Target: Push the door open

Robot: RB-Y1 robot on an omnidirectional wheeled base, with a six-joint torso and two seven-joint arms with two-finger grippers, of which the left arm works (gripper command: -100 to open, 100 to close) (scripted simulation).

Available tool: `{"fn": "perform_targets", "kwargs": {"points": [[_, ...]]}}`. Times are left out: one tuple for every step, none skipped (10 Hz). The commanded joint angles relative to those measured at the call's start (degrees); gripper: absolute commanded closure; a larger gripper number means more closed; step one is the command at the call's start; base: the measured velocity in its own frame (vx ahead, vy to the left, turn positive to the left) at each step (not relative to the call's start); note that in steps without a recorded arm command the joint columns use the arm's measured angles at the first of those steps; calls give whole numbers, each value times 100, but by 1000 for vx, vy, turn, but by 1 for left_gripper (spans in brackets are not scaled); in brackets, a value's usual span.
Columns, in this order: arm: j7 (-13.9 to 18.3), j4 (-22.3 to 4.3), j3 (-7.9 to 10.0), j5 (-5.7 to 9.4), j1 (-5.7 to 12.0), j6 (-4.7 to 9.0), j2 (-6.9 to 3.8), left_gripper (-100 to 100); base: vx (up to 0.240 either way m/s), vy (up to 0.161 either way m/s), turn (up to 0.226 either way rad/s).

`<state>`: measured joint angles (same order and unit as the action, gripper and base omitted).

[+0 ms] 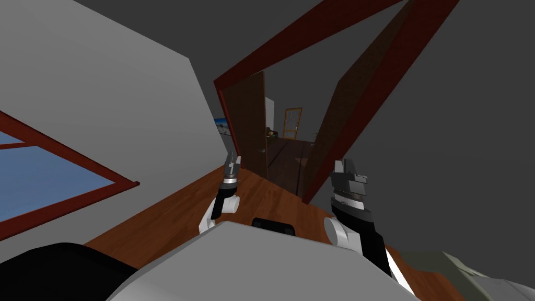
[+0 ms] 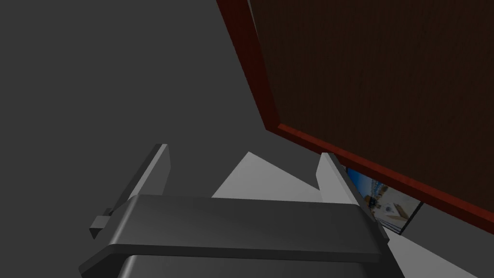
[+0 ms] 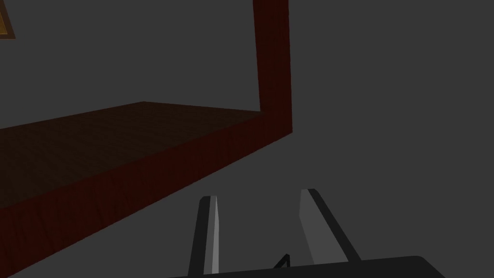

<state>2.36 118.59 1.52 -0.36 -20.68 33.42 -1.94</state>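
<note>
A dark brown door (image 1: 251,123) stands swung far inward on the left side of a red-brown frame (image 1: 313,36), and the opening shows a dim room beyond. My left gripper (image 1: 231,162) hangs just in front of the door's near edge, below its small handle (image 1: 259,150). In the left wrist view the left gripper (image 2: 243,169) is open and empty, with the dark door panel (image 2: 376,72) and the red frame (image 2: 251,72) past it. My right gripper (image 1: 347,167) is by the frame's right post. The right gripper (image 3: 260,217) is open and holds nothing, facing the frame's corner (image 3: 275,62).
A red-framed window (image 1: 52,177) lies on the light grey wall to my left. Empty dark grey background shows on my right. Reddish wooden floor (image 1: 172,214) leads to the doorway. A small blue picture (image 1: 222,125) hangs beside the door.
</note>
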Motion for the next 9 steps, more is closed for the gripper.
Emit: {"fn": "perform_targets", "kwargs": {"points": [[12,-271,-18,25,101,24,-48,-100,97,70,-53],[7,-454,-40,33,169,51,-68,-100,86,80,-52],[3,-596,-61,42,238,78,-87,-100,82,87,-55],[3,-638,-61,42,238,78,-87,-100,63,54,-17],[-1,-841,-85,51,313,108,-103,-100,50,49,-27],[-6,-1021,-108,60,389,138,-120,-100,67,67,-56],[-11,-1216,-132,69,464,168,-136,-100,106,79,-76],[-15,-1438,-156,79,540,198,-152,-100,95,84,-56],[-20,-1622,-180,89,620,230,-164,-100,89,99,-55]]}}
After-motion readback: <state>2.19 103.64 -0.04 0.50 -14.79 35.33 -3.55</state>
